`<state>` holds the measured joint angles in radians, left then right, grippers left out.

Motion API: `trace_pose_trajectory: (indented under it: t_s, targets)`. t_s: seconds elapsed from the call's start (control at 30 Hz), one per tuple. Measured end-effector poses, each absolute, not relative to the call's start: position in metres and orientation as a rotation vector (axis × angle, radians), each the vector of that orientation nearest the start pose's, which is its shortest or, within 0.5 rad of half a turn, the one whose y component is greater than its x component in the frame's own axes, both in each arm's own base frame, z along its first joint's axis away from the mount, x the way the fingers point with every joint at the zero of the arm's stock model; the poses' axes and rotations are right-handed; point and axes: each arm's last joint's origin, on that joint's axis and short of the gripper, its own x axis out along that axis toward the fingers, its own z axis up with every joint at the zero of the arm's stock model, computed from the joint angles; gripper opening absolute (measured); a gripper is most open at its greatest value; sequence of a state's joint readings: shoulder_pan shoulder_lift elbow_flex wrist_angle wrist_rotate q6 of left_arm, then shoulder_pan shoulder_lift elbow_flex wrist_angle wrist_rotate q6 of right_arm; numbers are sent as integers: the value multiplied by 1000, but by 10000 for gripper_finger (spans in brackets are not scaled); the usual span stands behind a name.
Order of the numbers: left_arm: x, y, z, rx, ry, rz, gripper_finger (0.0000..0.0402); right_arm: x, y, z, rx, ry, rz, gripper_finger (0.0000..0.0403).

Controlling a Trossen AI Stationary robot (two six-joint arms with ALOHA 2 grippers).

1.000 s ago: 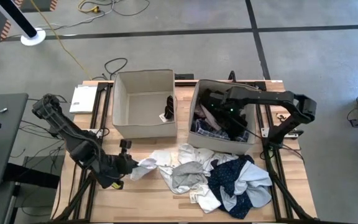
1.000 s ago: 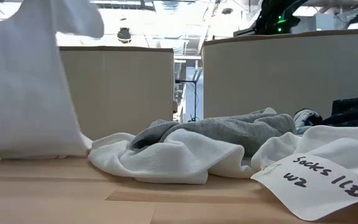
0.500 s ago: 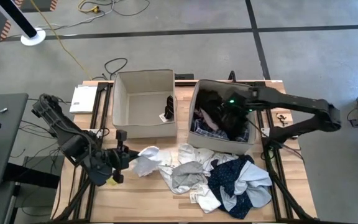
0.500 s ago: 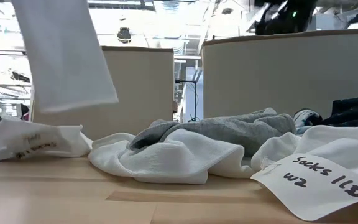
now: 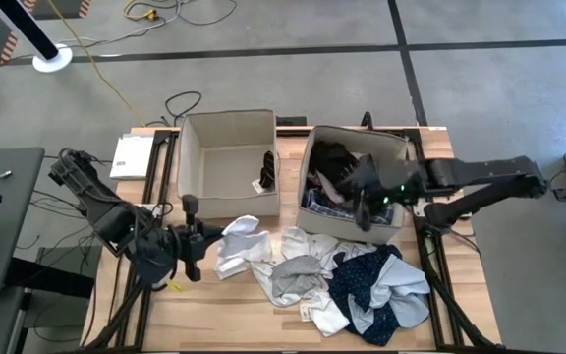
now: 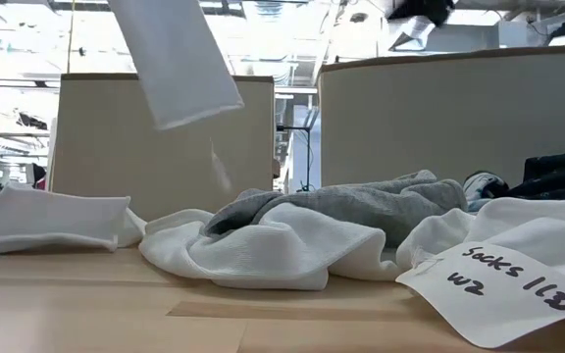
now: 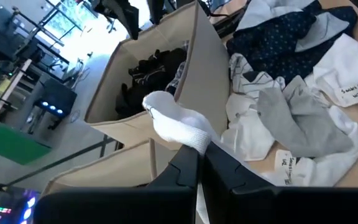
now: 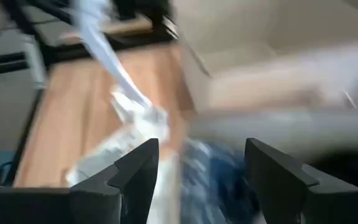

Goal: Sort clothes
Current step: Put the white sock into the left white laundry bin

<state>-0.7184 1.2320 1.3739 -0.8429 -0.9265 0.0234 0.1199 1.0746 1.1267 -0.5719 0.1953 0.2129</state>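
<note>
The left gripper (image 5: 197,241) was clamped on a white sock (image 5: 239,236) lifted just before the left box (image 5: 193,138), presumably for dropping there, while the right gripper (image 8: 197,168) (jaws apart, empty) hung over the right box (image 5: 398,228) beside it.

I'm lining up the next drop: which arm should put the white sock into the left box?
Left. The left gripper is shut on the white sock, beside the left beige box. The right gripper is over the right beige box, jaws open and empty.
</note>
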Motion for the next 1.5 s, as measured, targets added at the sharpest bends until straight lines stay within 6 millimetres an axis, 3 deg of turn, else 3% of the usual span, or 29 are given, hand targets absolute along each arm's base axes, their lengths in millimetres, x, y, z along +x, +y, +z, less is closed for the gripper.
trace_pose_trajectory:
  t_s: [0.23,0.43,0.7,0.97,1.2,1.37,1.5]
  targets:
    - [196,-132,395,524,458,198,0,261,63,360,-65,309,30,253]
    - [203,-132,402,501,405,149,0,301,82,338,-137,243,66,253]
    - [209,-129,407,492,366,139,0,341,88,305,-134,217,56,253]
    - [213,-125,408,467,356,136,0,367,90,292,-86,69,144,253]
    - [217,-121,410,460,343,149,0,391,90,279,-25,87,156,251]
    - [223,-121,405,465,367,127,0,405,94,284,-42,63,159,214]
    - [226,-122,400,477,391,127,0,406,94,287,-42,59,147,135]
